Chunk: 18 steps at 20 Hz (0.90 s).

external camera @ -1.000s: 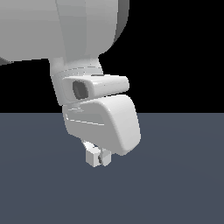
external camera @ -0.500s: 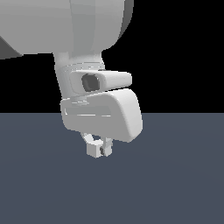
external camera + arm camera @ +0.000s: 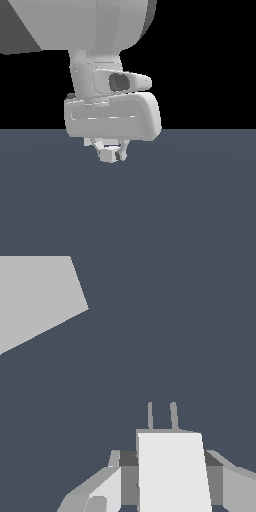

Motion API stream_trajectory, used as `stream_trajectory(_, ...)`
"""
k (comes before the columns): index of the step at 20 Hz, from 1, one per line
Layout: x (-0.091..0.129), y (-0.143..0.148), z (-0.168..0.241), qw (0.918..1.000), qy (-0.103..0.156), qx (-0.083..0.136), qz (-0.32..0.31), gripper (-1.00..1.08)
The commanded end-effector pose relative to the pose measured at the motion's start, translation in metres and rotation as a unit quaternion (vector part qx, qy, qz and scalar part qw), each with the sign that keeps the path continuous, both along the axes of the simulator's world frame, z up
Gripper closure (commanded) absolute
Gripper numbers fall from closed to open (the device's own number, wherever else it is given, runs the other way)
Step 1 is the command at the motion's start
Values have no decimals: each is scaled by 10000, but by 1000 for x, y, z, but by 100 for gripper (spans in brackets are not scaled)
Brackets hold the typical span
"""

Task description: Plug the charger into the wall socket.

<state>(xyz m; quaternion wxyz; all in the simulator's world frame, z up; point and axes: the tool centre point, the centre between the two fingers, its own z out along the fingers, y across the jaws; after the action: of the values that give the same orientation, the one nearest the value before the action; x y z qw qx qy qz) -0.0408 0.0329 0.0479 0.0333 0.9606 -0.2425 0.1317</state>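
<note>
My gripper [image 3: 110,153] hangs below the big white wrist, above the dark floor, shut on the charger [image 3: 106,156], a small off-white block. In the wrist view the charger [image 3: 172,473] sits between the two fingers [image 3: 106,488], and its two grey prongs [image 3: 150,416] point away from the hand. A flat pale grey plate, the wall socket [image 3: 35,296], shows at one corner of the wrist view, well off the line of the prongs and cut off by the frame. Its holes do not show. In the exterior view the socket is mostly hidden behind the hand.
A dark blue-grey floor [image 3: 200,200] spreads under the hand, and the background above it is black. The arm's bulky white links [image 3: 80,25] fill the upper part of the exterior view.
The hand has risen and the wrist has turned, so the hand now faces the exterior camera more broadly. The charger has stayed in the grip.
</note>
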Motion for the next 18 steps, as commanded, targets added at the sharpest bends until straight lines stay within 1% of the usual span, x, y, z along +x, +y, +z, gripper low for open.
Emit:
stream_trajectory(1, 6, 2, 6, 9994, -6, -5, 332, 108)
stream_trajectory(5, 14, 7, 16, 9966, -8, -8, 828, 108)
stream_trajectory(9, 21, 12, 24, 9915, -8, -9, 1303, 108)
stream_trajectory(18, 34, 25, 41, 9739, 2, -4, 2269, 108)
